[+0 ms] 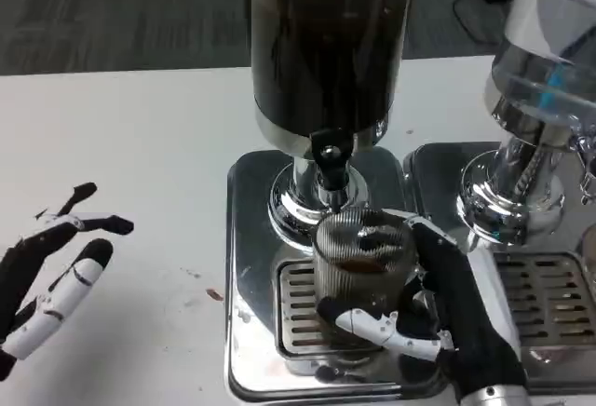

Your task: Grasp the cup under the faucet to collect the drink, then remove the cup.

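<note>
The cup (358, 271), clear and ribbed with a little dark drink at its bottom, stands on the drip grille (296, 311) directly beneath the faucet (328, 166) of the dark-filled dispenser (321, 43). The right hand (445, 308) wraps it, fingers curled round its side. The left hand (58, 276) rests over the white table (140, 145), fingers spread, holding nothing.

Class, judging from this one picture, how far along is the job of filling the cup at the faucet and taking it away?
Done: the right hand grips the ribbed cup under the faucet of the dark-drink dispenser. In hand: some dark liquid shows inside the cup; whether it is flowing cannot be told. Left: removing the cup from the drip tray. The left hand waits open over the table.
</note>
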Controlling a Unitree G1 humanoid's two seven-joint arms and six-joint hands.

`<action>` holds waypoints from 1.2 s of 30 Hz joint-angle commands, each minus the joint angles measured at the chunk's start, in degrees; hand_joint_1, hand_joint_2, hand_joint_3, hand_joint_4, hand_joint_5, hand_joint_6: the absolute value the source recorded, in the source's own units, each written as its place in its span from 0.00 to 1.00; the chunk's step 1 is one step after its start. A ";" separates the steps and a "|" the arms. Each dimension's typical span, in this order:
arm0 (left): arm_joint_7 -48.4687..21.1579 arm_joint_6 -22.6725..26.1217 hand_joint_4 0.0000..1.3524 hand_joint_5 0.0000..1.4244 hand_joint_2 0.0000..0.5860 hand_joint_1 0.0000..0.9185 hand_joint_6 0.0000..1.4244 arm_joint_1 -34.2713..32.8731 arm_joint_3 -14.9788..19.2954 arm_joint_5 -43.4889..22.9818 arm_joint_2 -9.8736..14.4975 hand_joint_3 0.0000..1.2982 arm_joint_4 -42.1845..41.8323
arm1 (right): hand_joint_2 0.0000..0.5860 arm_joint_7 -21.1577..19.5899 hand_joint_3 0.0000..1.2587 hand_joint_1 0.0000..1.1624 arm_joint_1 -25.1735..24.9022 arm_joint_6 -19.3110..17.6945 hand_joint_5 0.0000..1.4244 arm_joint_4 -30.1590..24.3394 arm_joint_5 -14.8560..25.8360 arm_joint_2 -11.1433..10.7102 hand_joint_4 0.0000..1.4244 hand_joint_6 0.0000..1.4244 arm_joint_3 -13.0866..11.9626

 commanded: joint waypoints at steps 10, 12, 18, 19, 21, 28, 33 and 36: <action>-3.51 -3.34 0.01 0.11 0.42 0.00 0.00 -4.83 -2.56 -1.66 2.58 0.28 6.02 | 0.25 -1.69 0.40 0.80 6.90 -1.50 0.56 -9.32 -1.04 0.27 0.42 0.71 -1.01; -3.52 -3.13 0.01 0.11 0.42 0.00 0.00 -4.89 -2.45 -2.08 2.36 0.27 6.24 | 0.25 -1.14 0.40 0.80 7.14 -1.05 0.56 -9.85 -1.13 -0.05 0.42 0.71 -1.19; -4.36 -3.22 0.00 0.08 0.38 0.00 0.00 -5.38 -3.39 -2.54 2.45 0.24 6.69 | 0.25 -0.14 0.40 0.80 8.89 -1.15 0.56 -12.79 -0.48 -0.86 0.42 0.71 -2.69; -4.51 -3.42 0.00 0.07 0.36 0.00 0.00 -5.68 -3.63 -2.39 2.52 0.23 6.95 | 0.25 0.38 0.40 0.80 9.35 -1.10 0.56 -13.93 0.08 -1.05 0.42 0.71 -3.09; -4.58 -3.91 0.00 0.05 0.34 0.00 0.00 -6.19 -4.02 -1.86 2.72 0.20 7.16 | 0.25 1.71 0.40 0.80 10.64 -0.52 0.56 -16.48 1.07 -1.45 0.42 0.71 -3.65; -4.04 -4.53 0.00 0.01 0.34 0.00 0.00 -7.64 -5.42 0.53 3.34 0.14 7.13 | 0.26 4.12 0.41 0.80 13.07 -0.25 0.56 -20.33 2.54 -2.13 0.42 0.71 -4.67; -4.77 -4.44 0.00 0.00 0.35 0.00 0.00 -7.96 -5.96 0.15 3.76 0.11 7.36 | 0.26 4.44 0.41 0.80 14.24 -0.67 0.56 -21.89 3.34 -1.48 0.42 0.72 -4.79; -5.93 -6.16 0.00 0.00 0.35 0.00 0.00 -8.48 -6.95 1.41 5.99 0.05 6.62 | 0.26 5.96 0.41 0.80 15.34 0.52 0.56 -24.64 3.57 -2.16 0.42 0.72 -5.11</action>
